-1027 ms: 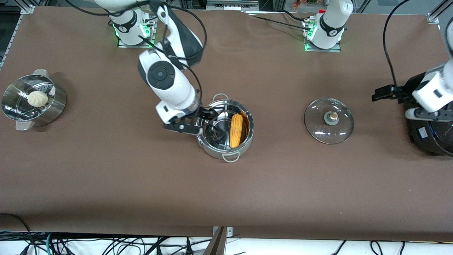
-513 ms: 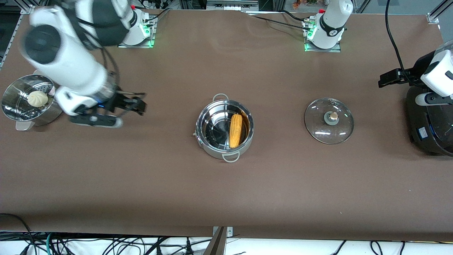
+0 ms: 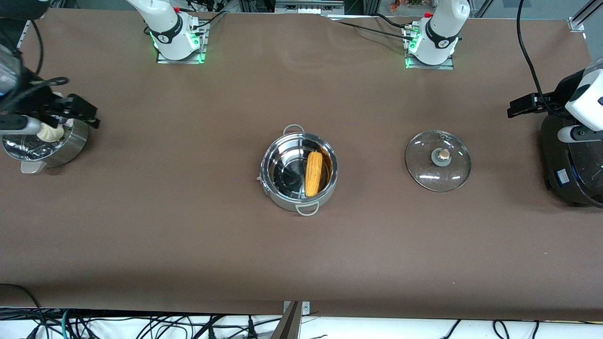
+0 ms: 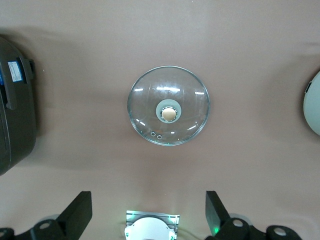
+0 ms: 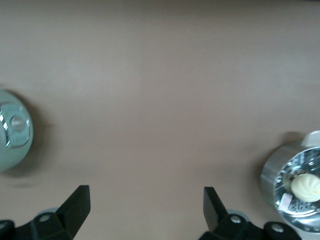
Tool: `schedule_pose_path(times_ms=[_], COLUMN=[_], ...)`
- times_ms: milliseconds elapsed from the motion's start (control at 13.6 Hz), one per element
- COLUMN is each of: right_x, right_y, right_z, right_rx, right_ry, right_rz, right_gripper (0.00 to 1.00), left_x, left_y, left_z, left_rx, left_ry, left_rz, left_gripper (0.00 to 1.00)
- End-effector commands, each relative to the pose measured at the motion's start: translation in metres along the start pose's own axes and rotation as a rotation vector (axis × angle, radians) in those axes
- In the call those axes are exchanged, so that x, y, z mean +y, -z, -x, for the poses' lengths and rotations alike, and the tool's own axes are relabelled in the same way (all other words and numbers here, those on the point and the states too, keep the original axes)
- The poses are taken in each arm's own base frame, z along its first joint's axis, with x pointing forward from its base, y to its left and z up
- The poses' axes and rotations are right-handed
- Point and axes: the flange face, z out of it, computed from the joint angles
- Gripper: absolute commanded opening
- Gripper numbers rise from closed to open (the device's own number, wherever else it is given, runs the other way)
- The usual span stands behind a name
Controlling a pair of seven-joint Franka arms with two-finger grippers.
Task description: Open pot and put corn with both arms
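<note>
The steel pot (image 3: 281,199) stands open at the middle of the table. The yellow-orange corn (image 3: 314,173) lies in it, along the side toward the left arm's end. The glass lid (image 3: 438,160) lies flat on the table beside the pot, toward the left arm's end; it also shows in the left wrist view (image 4: 168,112). My right gripper (image 3: 77,109) is open and empty over the steamer pot's rim. My left gripper (image 3: 520,104) is open and empty, above the table beside the black cooker. Both wrist views show open, empty jaws: left gripper (image 4: 147,212), right gripper (image 5: 146,210).
A perforated steamer pot (image 3: 70,141) with a white bun (image 3: 49,133) stands at the right arm's end; it also shows in the right wrist view (image 5: 280,185). A big black cooker (image 3: 570,165) stands at the left arm's end.
My right arm has swung from the pot's rim to the steamer pot at its end of the table. The corn stays in the pot. My left gripper has drifted slightly toward the cooker.
</note>
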Motion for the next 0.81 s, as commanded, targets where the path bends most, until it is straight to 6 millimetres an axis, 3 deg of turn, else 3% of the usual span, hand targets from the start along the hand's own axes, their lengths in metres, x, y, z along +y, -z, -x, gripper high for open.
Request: schedule_pose_path(times_ms=[0, 220, 367, 733], right_x=[0.007, 0.008, 0.020, 0.034], right_y=[0.030, 0.024, 0.016, 0.017], right_z=[0.022, 0.040, 0.048, 0.046], right_rx=[0.023, -0.051, -0.071, -0.060], right_ry=[0.007, 0.004, 0.048, 0.042], right_rz=[0.040, 0.044, 0.036, 0.027], right_gripper=[1.00, 1.00, 1.00, 1.00], left_x=[-0.003, -0.015, -0.017, -0.019], left_y=[0.004, -0.011, -0.011, -0.014], left_z=[-0.004, -0.017, -0.016, -0.012], left_rx=[0.002, 0.029, 0.024, 0.018], left_ry=[-0.006, 0.011, 0.009, 0.010], left_rz=[-0.006, 0.044, 0.043, 0.050], left_gripper=[1.00, 1.00, 1.00, 1.00])
